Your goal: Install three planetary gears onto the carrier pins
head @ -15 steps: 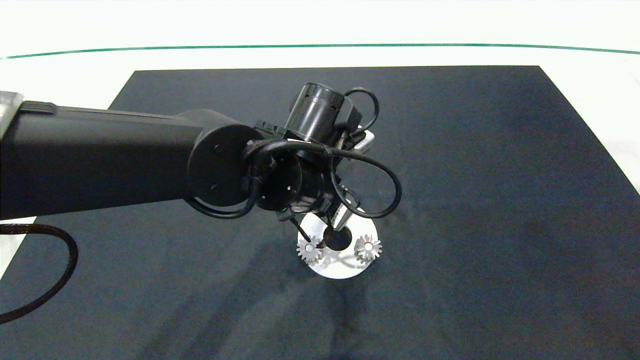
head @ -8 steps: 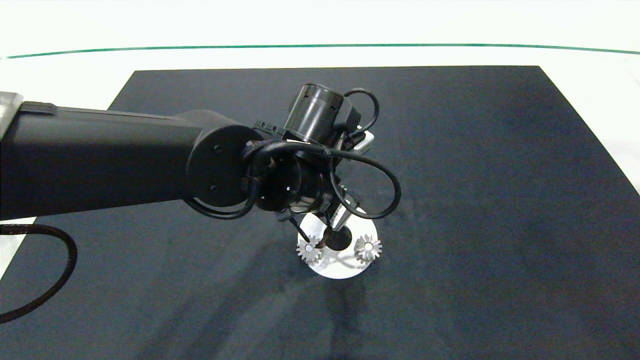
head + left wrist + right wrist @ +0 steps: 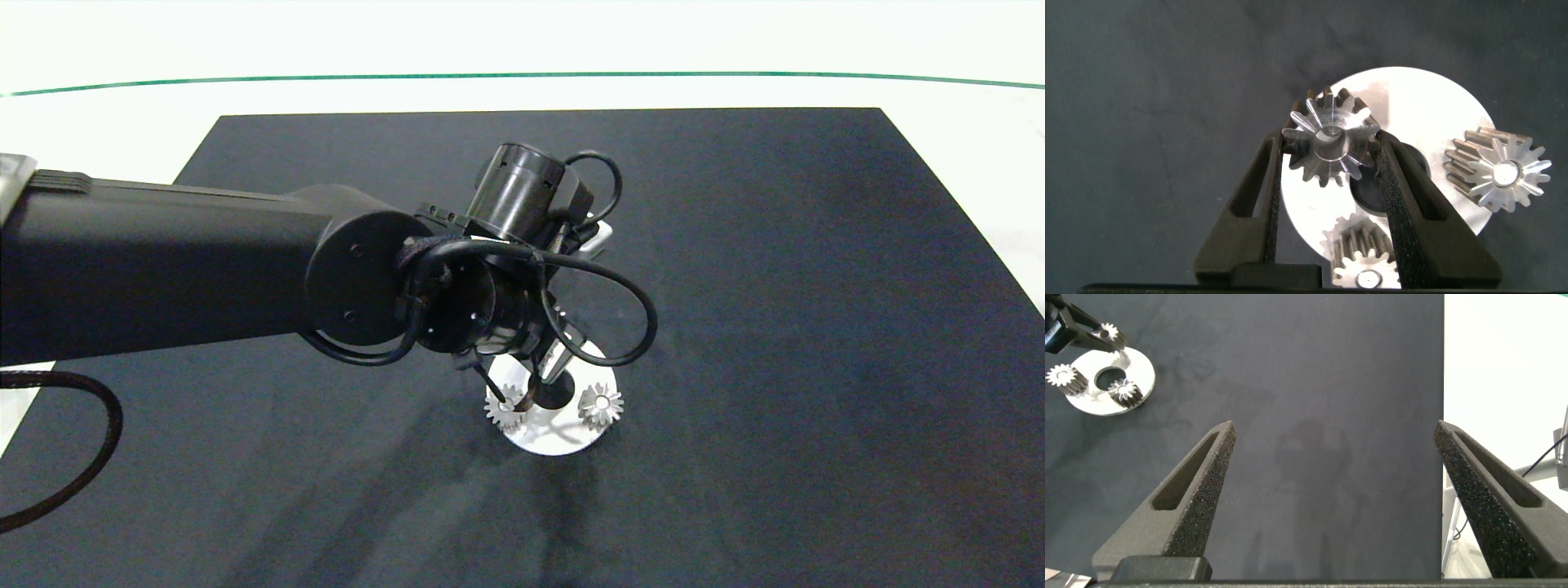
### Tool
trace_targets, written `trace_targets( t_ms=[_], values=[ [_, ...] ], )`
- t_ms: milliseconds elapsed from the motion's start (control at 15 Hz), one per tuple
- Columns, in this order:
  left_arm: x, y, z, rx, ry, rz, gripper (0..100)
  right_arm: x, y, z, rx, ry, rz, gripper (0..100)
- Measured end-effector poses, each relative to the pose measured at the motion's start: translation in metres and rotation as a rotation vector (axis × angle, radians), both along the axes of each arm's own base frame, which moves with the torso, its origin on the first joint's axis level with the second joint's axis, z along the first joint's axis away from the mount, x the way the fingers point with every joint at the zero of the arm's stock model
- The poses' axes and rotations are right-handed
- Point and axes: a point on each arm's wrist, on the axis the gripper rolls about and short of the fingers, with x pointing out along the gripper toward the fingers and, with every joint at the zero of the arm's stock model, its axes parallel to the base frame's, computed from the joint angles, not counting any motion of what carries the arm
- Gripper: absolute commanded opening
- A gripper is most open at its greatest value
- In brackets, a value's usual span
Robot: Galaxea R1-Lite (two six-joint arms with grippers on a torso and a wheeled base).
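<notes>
A dark mat (image 3: 735,327) covers most of the white worktop (image 3: 114,122), with wide bare room on the far side. Near centre lies the white disc (image 3: 1429,98), two planetary gears (image 3: 1497,169) seated on its carrier pins. The left gripper (image 3: 1331,151) holds the third gear (image 3: 1328,145) between its jaws above the disc's far rim. The right gripper (image 3: 1335,490) hangs spread wide, well right.
</notes>
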Motion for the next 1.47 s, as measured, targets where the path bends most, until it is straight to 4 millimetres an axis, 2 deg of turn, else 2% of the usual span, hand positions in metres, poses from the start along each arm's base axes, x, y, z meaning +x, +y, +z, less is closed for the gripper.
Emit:
trace_targets(
  t_ms=[1333,1400,1467],
  values=[
    [-0.0016,-0.0087,-0.0050,0.040,-0.010,-0.040,22,0.0011,0.0005,-0.0025,-0.009,0.009,0.004,100],
    [-0.0016,-0.0087,-0.0052,0.040,-0.009,-0.040,100,0.0011,0.0005,-0.0025,-0.009,0.008,0.005,100],
    [-0.0016,-0.0087,-0.0052,0.040,-0.009,-0.040,100,0.0011,0.0005,-0.0025,-0.010,0.008,0.005,100]
  ],
)
